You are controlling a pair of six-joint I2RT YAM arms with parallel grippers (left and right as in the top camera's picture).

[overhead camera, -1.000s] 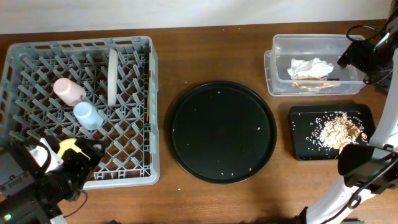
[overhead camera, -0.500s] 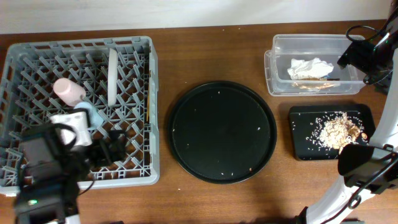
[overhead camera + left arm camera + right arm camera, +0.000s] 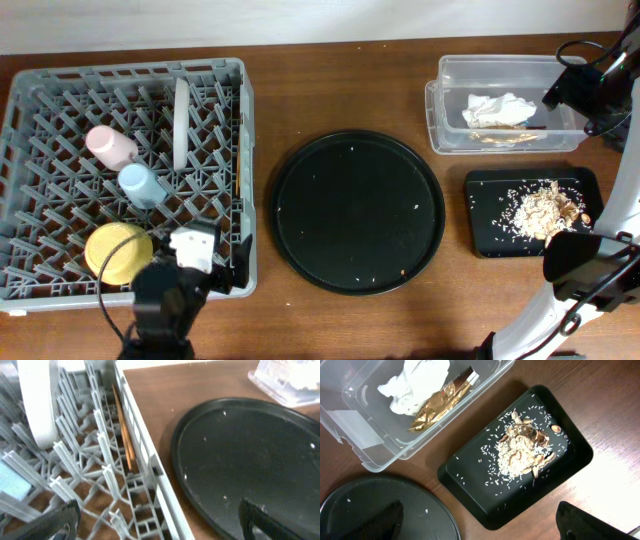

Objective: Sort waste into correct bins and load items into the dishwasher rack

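The grey dishwasher rack (image 3: pixel 40 80) holds the pink cup (image 3: pixel 110 147), the light-blue cup (image 3: pixel 141 185), the upright plate (image 3: pixel 181 123) and the yellow bowl (image 3: pixel 118 252). My left gripper (image 3: pixel 222 272) is open and empty. In its wrist view (image 3: pixel 155 522) it straddles the rack's right wall (image 3: pixel 145 455). Chopsticks (image 3: pixel 125 430) lie inside the rack along that wall. The clear tub (image 3: pixel 450 75) holds the white napkin (image 3: pixel 417 382) and a gold-brown piece (image 3: pixel 440 405). The black tray (image 3: pixel 470 490) holds food scraps (image 3: pixel 525 447). My right gripper (image 3: pixel 485 527) is open and empty, high above them.
The large round black tray (image 3: pixel 358 210) lies mid-table between the rack and the bins, with a few crumbs on it. The right arm (image 3: pixel 590 85) hangs by the tub's right end. Bare wood runs along the table's front edge.
My left gripper let go of the yellow bowl, which now lies in the rack's front left. The arm moved right, to the rack's front right corner. The right arm has not moved.
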